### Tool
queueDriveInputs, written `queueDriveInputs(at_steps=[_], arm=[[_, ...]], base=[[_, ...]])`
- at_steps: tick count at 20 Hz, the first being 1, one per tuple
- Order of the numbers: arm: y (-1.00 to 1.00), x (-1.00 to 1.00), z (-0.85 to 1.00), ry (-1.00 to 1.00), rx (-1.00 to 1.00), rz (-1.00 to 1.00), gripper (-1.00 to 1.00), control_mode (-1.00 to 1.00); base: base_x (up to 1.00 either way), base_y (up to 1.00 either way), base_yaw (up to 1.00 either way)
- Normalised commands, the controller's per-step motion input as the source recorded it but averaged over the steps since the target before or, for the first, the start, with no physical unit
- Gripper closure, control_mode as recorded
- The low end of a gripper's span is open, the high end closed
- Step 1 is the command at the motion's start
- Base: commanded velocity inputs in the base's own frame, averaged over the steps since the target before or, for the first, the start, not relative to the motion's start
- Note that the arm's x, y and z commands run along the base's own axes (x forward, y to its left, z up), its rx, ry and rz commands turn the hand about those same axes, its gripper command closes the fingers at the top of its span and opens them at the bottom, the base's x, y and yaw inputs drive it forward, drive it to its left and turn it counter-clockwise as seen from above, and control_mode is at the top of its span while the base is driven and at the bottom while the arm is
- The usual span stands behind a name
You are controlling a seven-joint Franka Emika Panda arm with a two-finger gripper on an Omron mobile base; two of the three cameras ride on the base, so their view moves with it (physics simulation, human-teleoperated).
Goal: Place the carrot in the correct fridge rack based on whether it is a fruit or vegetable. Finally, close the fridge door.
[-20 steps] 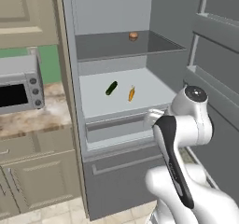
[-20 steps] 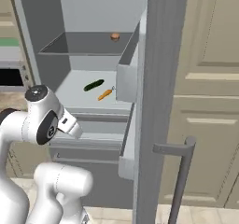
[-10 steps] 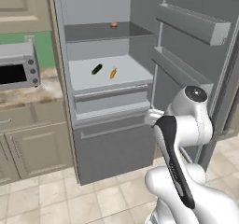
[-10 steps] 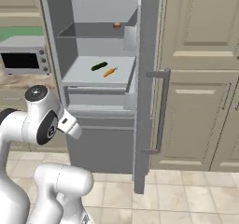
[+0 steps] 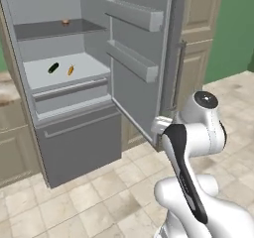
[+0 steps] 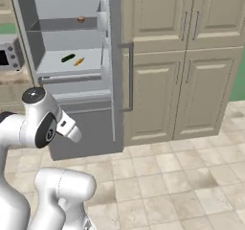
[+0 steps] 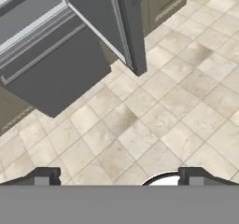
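**Claw wide open over floor; carrot on pale rack, door open**

The gripper (image 7: pixel 119 176) was seen from the hand cam w/ its two dark fingertips (image 7: pixel 43 175) spread far apart, nothing held between them. It was aimed down at the beige tiled floor (image 7: pixel 154 125), near the bottom corner of the fridge door (image 7: pixel 122 22) and the grey lower drawer front (image 7: pixel 56 73).

The fridge door (image 5: pixel 144 58) was swung wide open, w/ two door bins shown on its inner side in the left base view; in the right base view it was seen edge-on, w/ its vertical bar handle (image 6: pixel 130 75) toward the beige cabinets (image 6: pixel 191 56).

The carrot (image 5: pixel 71 70) was laid on the pale fridge rack (image 5: pixel 89 66), just beside a dark green cucumber (image 5: pixel 53 68) but apart from it. A small round brownish item (image 5: pixel 65 22), prob. a fruit though too small to tell, was set on the darker shelf (image 5: pixel 44 29) above. A toaster oven (image 6: pixel 8 56) was seen on the counter left of the fridge.
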Motion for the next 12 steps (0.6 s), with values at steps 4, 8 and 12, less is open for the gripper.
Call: queueDriveInputs(at_steps=[4,8,12], arm=[[0.00,0.00,0.00,0.00,0.00,0.00,-1.00,1.00],[0.00,0.00,0.00,0.00,0.00,0.00,-1.00,1.00],[0.00,0.00,0.00,0.00,0.00,0.00,-1.00,1.00]], base=[[-0.21,-0.05,-0.59],[0.00,-0.36,-0.46],[0.35,-0.40,-0.40]])
